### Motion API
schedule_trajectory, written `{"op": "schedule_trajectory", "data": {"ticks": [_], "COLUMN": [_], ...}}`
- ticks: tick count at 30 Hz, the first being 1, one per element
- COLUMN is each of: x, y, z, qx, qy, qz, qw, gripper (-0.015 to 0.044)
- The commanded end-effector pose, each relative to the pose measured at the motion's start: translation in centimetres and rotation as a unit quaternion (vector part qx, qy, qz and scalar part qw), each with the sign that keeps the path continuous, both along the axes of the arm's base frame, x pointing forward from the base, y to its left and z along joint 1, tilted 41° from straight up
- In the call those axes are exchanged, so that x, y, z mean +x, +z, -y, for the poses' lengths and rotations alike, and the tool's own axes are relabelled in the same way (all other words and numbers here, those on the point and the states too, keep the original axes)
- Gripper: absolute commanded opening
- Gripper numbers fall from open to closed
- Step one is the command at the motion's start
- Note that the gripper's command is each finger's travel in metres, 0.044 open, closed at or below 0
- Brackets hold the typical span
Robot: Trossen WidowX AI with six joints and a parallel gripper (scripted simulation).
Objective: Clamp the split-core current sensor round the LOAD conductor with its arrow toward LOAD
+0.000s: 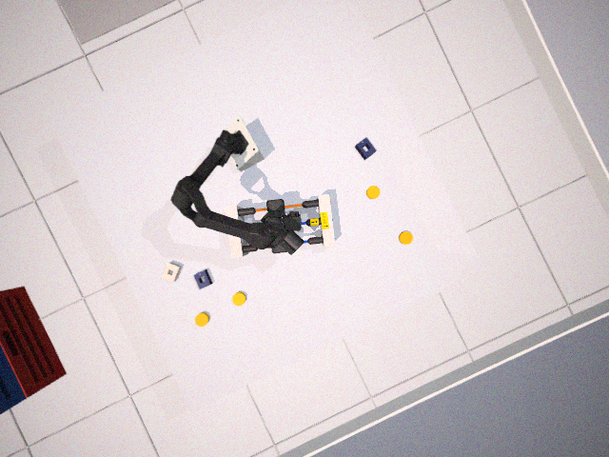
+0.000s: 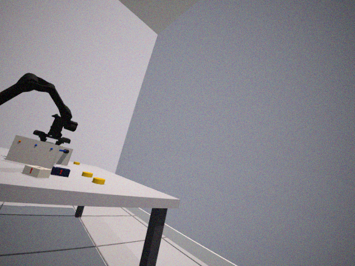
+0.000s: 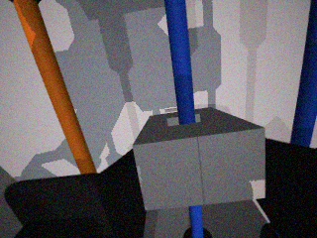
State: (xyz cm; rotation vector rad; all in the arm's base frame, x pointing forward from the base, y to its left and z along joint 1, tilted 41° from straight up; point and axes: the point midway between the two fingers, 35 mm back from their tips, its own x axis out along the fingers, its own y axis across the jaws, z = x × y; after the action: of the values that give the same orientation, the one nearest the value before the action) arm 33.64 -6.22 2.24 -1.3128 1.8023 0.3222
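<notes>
The black jaws stand partly apart, pinching a gray, boxy plastic sensor (image 3: 200, 171) from both sides. A blue rod (image 1: 303, 224) (image 3: 180, 64) goes through the sensor, and its two halves meet at a thin line. It is the middle rod, with a yellow tag (image 1: 314, 222) near one end. The arrow on the sensor can't be seen, and I cannot tell if it has latched. An orange rod (image 1: 295, 206) (image 3: 59, 94) is on one side and one more blue rod (image 1: 305, 241) (image 3: 304, 84) on the other. The rods run between two cream upright boards (image 1: 327, 236) (image 2: 31, 151) on the white tabletop (image 1: 320, 305) (image 2: 86, 195).

In the outside view, a cream square block (image 1: 165, 277) (image 2: 41, 173) and a navy square block (image 1: 198, 282) (image 2: 60, 172) lie by the front edge. Yellow round discs (image 1: 202, 319) (image 2: 98, 180) lie between them and the front right corner. From the top, more yellow discs (image 1: 405, 237) and another navy block (image 1: 359, 150) are past the other side of the boards. The black arm (image 1: 184, 196) (image 2: 30, 81) bends over the rods. The room has a pale wall (image 2: 71, 57), a blue-gray wall (image 2: 243, 114) and big floor tiles (image 2: 114, 229).
</notes>
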Motion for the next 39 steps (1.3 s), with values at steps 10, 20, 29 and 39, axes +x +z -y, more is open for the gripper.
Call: {"op": "schedule_trajectory", "data": {"ticks": [10,20,29,39], "x": [0.07,0.07,0.07,0.07], "y": [-0.09,-0.09,-0.09,-0.09], "z": [0.07,0.07,0.07,0.07], "qx": [0.001,0.001,0.001,0.001], "qy": [0.000,0.000,0.000,0.000], "qz": [0.001,0.001,0.001,0.001], "qw": [1.000,1.000,1.000,1.000], "gripper": [0.0210,0.0276,0.0276,0.0276]}}
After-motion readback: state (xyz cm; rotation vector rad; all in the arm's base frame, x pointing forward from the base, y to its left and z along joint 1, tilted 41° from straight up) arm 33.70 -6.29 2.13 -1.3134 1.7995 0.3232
